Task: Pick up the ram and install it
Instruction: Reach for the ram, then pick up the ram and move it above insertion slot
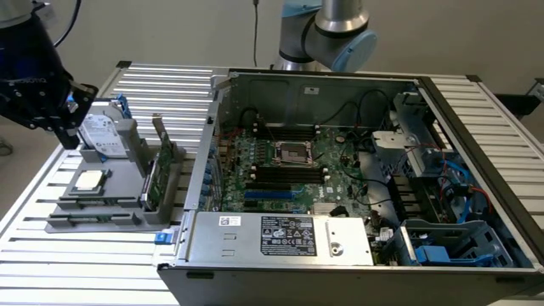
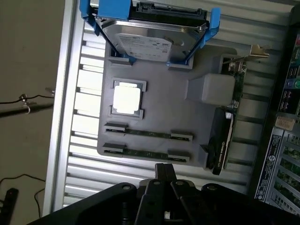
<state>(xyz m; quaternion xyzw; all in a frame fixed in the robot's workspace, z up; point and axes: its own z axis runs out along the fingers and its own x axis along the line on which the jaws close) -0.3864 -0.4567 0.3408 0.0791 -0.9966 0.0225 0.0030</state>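
Black gripper (image 2: 164,169) closed, nothing visible in it, hovers above grey moulded holder (image 2: 164,108) on slatted metal table (image 2: 79,154). Long thin green ram stick (image 2: 147,134) stands edge-up in holder's slot, second alongside, top edge exposed for grasp. Open computer case (image 1: 340,159) beside holder.

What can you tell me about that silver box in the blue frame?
The hard drive is a flat silver metal box with a white printed label on its face. A blue plastic frame clips round its sides. It leans on edge in slots at one end of the grey holder.
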